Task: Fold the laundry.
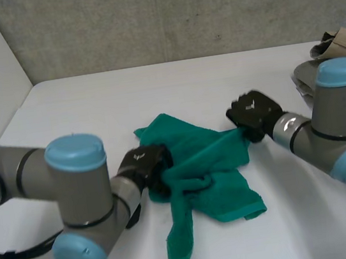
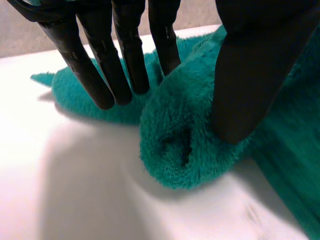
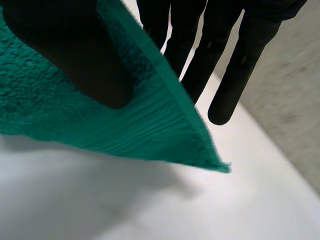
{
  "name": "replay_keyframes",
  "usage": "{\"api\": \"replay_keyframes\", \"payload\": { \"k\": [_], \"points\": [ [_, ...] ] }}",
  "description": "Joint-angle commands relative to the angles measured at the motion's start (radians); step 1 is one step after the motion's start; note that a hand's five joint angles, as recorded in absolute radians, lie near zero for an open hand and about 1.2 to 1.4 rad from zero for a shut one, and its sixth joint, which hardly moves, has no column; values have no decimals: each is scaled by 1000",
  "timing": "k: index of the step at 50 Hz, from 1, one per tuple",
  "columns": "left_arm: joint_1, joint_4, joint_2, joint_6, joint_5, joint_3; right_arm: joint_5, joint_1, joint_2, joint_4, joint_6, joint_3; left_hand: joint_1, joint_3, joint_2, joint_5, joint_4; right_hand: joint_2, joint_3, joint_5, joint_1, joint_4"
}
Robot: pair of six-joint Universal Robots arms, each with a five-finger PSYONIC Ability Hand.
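Seen from above, a green towel (image 1: 208,169) lies crumpled in the centre of the frame on a white table (image 1: 93,108). The robot's left hand (image 1: 147,165), at centre left, is clamped on a bunched roll at the towel's left edge. In the left wrist view the left thumb (image 2: 250,75) presses onto the roll, and the straight left fingers (image 2: 127,60) stand just behind it, one touching the cloth.

The right hand (image 1: 253,113), right of centre, pinches the towel's right-hand corner (image 3: 200,145). In the right wrist view that corner is lifted clear of the table, held flat between the right thumb (image 3: 75,55) and the right fingers (image 3: 240,65) on its far side.

Between the hands the cloth is twisted and doubled over, and a narrow tail trails toward the lower centre of the frame. A heap of beige cloth (image 1: 341,44) sits at the upper right edge, close to the right arm.

Likely risks:
- The left hand holds a wad, not a single corner, so drawing the hands apart would probably tighten the twist instead of spreading the towel, and any fold made over it would be lopsided.
- The left thumb rides on top of the roll, so tension could pull the roll out from under it.
- The right pinch sits near the very tip of the corner and could also slip.
- A wide swing of the right arm might knock the beige heap
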Motion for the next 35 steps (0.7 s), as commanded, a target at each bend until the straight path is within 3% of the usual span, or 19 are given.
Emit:
{"api": "replay_keyframes", "payload": {
  "k": [1, 4, 9, 13, 20, 25, 32, 35],
  "points": [
    [6, -35, -73, 201, -11, 361, 139, -1, -81, -183, 134, -111, 710, 746, 744, 751, 748, 220, 216, 233, 260, 206],
    [34, -37, -17, 306, -31, 497, 240, -6, -130, -272, 189, -151, 710, 746, 744, 751, 748, 220, 216, 233, 260, 206],
    [42, 38, 97, 277, 25, 597, 308, -9, -225, -387, 246, -161, 710, 746, 744, 751, 748, 220, 216, 233, 260, 206],
    [31, 107, 170, 232, 62, 567, 288, -8, -294, -407, 250, -141, 710, 746, 744, 751, 748, 220, 216, 233, 260, 206],
    [0, 133, 223, 235, 61, 274, 245, -63, -368, -321, 234, 2, 710, 746, 744, 751, 748, 220, 216, 233, 260, 206],
    [-46, 210, 162, 248, 70, 64, 211, -98, -372, -263, 223, 192, 710, 746, 744, 751, 748, 220, 216, 233, 260, 206],
    [-78, 281, -1, 248, 50, -36, 136, -132, -314, -281, 125, 402, 698, 734, 733, 740, 736, 220, 216, 233, 260, 206],
    [-66, 255, -32, 248, 32, -52, 118, -156, -277, -306, 60, 445, 382, 418, 417, 424, 420, 220, 216, 233, 260, 206]
  ]
}}
